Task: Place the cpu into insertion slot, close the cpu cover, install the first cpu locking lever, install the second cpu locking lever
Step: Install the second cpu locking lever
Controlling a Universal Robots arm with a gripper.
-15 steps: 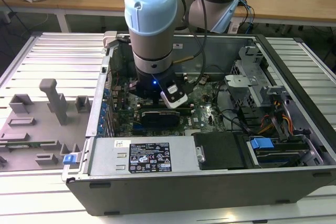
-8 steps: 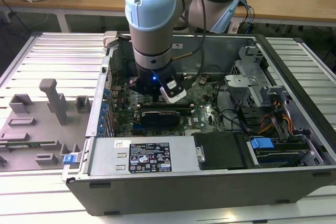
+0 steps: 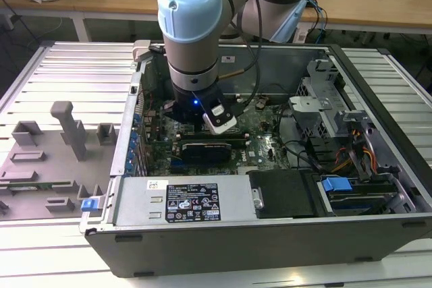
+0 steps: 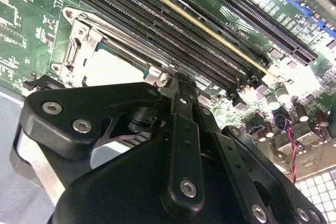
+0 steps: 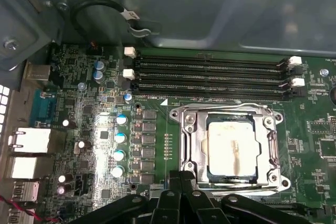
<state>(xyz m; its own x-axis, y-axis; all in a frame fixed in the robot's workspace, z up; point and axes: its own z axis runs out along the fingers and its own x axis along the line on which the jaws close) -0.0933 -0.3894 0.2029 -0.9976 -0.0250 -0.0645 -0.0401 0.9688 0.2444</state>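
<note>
I've got the gripper (image 5: 181, 195) hanging low at the edge of the insertion slot (image 5: 230, 148), fingers drawn together on nothing, with the cpu (image 5: 231, 148) seated inside and the cpu cover (image 5: 190, 145) down around it, just beyond the tips.

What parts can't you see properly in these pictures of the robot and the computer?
- The near edge of the cpu cover: cut off by the hand in the first wrist view.
- The insertion slot's pins: covered by the cpu.
- The cpu in the exterior view: the arm stands in front.
</note>
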